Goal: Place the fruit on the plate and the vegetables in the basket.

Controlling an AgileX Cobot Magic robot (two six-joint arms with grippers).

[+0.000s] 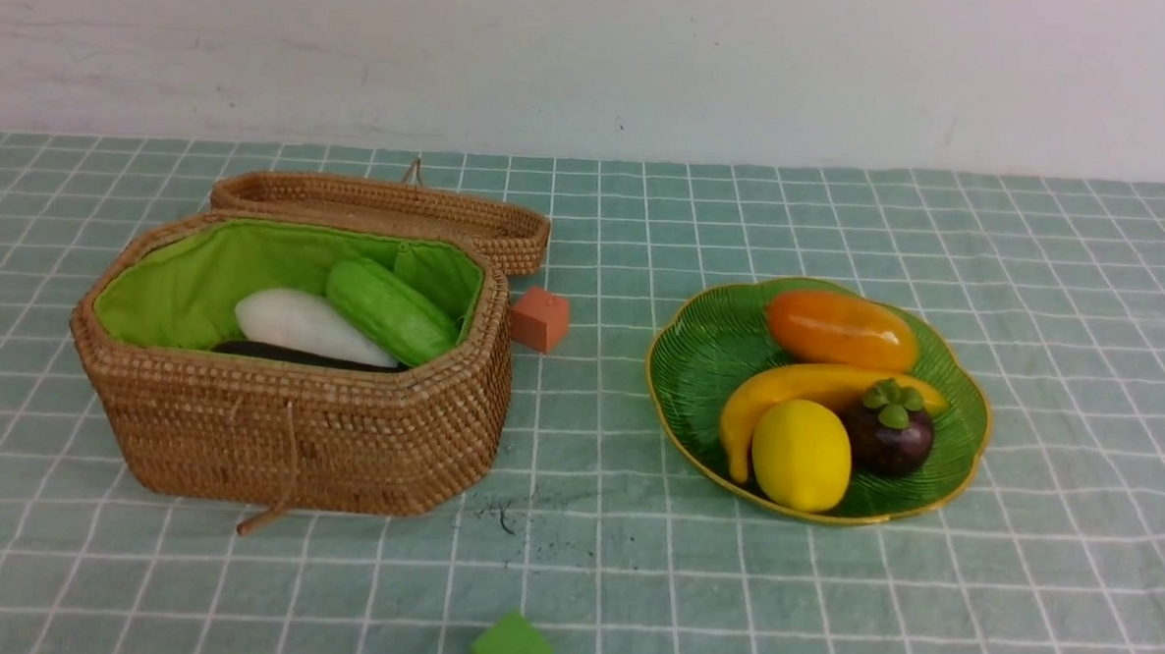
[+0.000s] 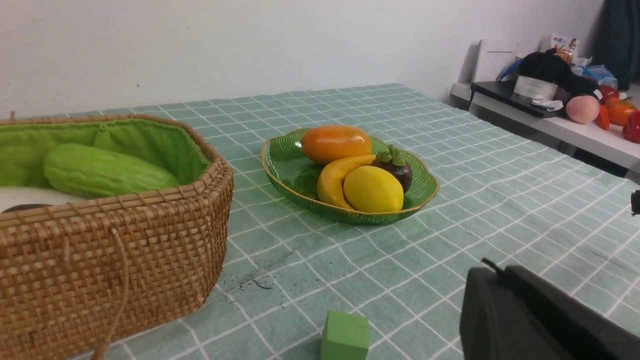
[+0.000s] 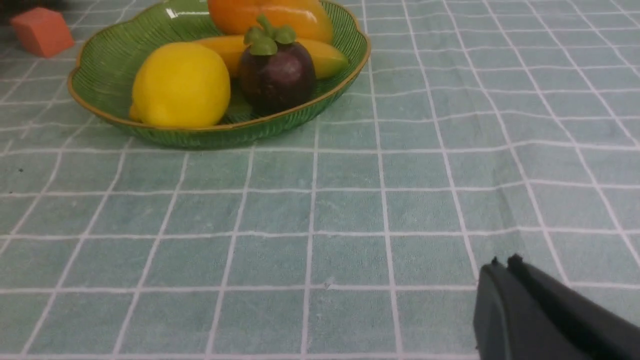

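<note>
I read the sorting as essentially finished. On the plate lie all four fruits: the mango at the far side, the banana curving across the middle, the lemon at the near edge and touching the banana, and the mangosteen just beside the lemon. None hangs over the scalloped rim.

In the basket, well apart from the plate, I can see the white radish, the green gourd leaning over it, and a dark sliver under the radish that I take for the eggplant. The potato I cannot find in any view; it may sit low behind the near wall, and I cannot tell.

The lid lies open behind the basket. An orange-red cube sits between basket and plate, a green cube nearer me; both belong to neither pile, so I leave them.

My left hand and right hand are both clenched with nothing in them, over the desk and away from everything.

To close out well, I would keep both hands shut, confirm the potato before calling it done, and pull back without brushing the plate rim or the basket's cord.
</note>
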